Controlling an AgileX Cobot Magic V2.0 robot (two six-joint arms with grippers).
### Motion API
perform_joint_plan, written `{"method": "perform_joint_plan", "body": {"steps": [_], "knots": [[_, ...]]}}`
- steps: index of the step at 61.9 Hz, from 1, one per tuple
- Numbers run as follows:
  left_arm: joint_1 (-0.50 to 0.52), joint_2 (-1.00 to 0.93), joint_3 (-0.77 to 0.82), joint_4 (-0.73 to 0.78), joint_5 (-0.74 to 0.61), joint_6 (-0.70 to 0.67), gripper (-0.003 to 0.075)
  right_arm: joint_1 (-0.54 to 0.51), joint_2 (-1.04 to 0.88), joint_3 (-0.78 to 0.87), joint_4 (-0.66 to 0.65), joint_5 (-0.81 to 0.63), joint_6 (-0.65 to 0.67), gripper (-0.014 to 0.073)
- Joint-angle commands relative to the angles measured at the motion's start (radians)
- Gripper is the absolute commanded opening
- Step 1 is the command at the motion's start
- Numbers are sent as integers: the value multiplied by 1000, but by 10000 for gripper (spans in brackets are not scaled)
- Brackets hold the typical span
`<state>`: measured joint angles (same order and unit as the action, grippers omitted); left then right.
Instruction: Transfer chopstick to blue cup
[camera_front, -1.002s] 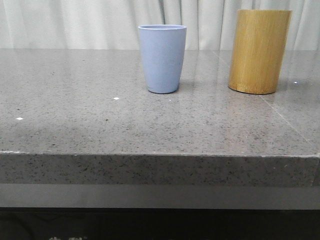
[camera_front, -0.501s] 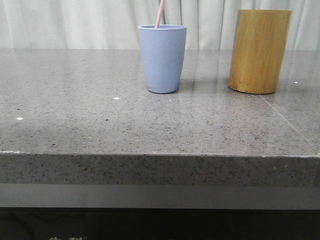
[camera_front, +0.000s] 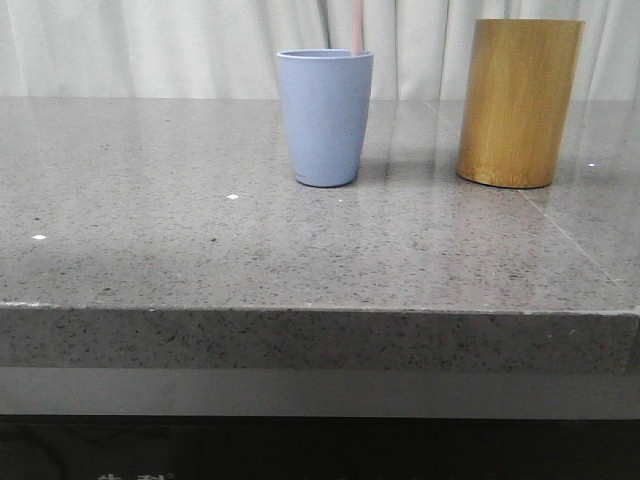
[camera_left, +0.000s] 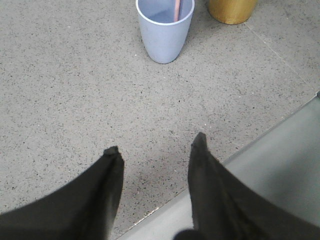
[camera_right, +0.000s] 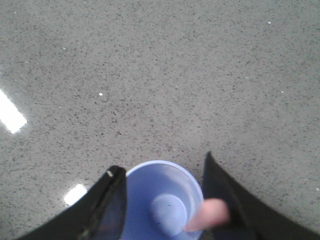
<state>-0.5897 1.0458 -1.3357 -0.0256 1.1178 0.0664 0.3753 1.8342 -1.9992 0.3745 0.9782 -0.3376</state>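
Right wrist view alone shows chopstick (camera_right: 207, 214) reaching blue cup (camera_right: 145, 192) floor.

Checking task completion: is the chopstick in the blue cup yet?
In. The chopstick stands inside the blue cup, leaning on its rim; the right wrist view shows its end over the cup's floor, between open fingers.

On the grey stone bench (camera_front: 200, 250), we find broad open surface in front of and to the left of the blue cup (camera_front: 325, 118), where a hand could pass freely. To the cup's right stands a taller bamboo holder (camera_front: 518, 102), apart from it, leaving a gap between them. The cup's mouth is partly taken by the chopstick (camera_front: 357, 28) leaning at its right rim. Our right hand (camera_right: 165, 200) hangs spread directly above that opening.
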Motion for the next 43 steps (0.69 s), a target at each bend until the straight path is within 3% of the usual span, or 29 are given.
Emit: {"method": "perform_joint_plan", "body": {"steps": [1,10,26,43], "knots": [[-8,-13,-25,-1,-65,-3,314,-3,-81,-32,-25,-33,-8,437],[-8,-13,-25,-1,-82,-3,314,-3,-167,-32,-105,16,28,437],[-8,-13,-25,-1,-110,-3,314,-3,-363,-3,-311,131,252,433],[-8,-13,-25,-1,-110,-3,314,-4,-635,362,-322,-45,327,433]]}}
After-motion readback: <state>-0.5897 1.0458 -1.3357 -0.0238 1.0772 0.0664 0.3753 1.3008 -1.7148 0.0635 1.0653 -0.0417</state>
